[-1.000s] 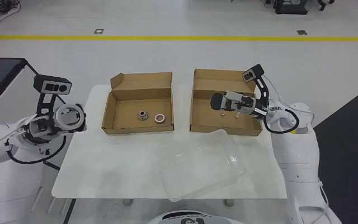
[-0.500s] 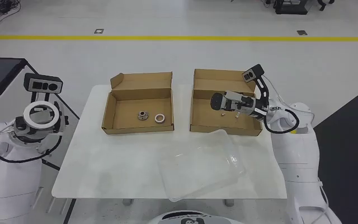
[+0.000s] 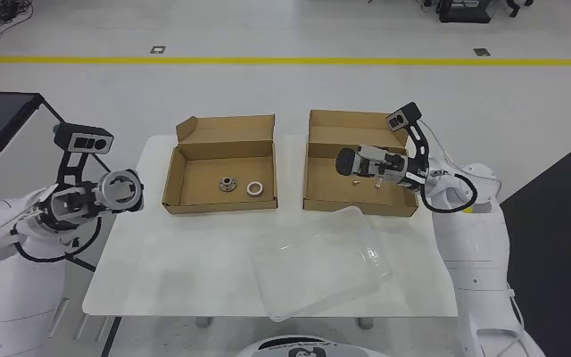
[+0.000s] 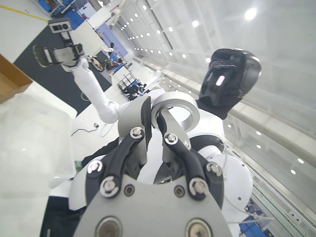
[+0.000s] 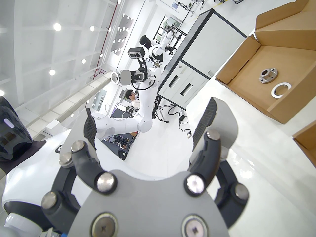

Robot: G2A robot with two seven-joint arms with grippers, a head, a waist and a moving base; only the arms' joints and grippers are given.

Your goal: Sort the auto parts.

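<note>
The left arm hangs at the tabletop's left edge, jaws pinching a steel ring by its wall, one finger inside. I'd call this the carry-to-box step. The left box holds a flange and a matching ring, so the drop likely belongs there, lifted over the side wall. Bare tabletop lies between. The right arm, jaws spread and empty, sits above the right box. A clear tray lies well apart.
</note>
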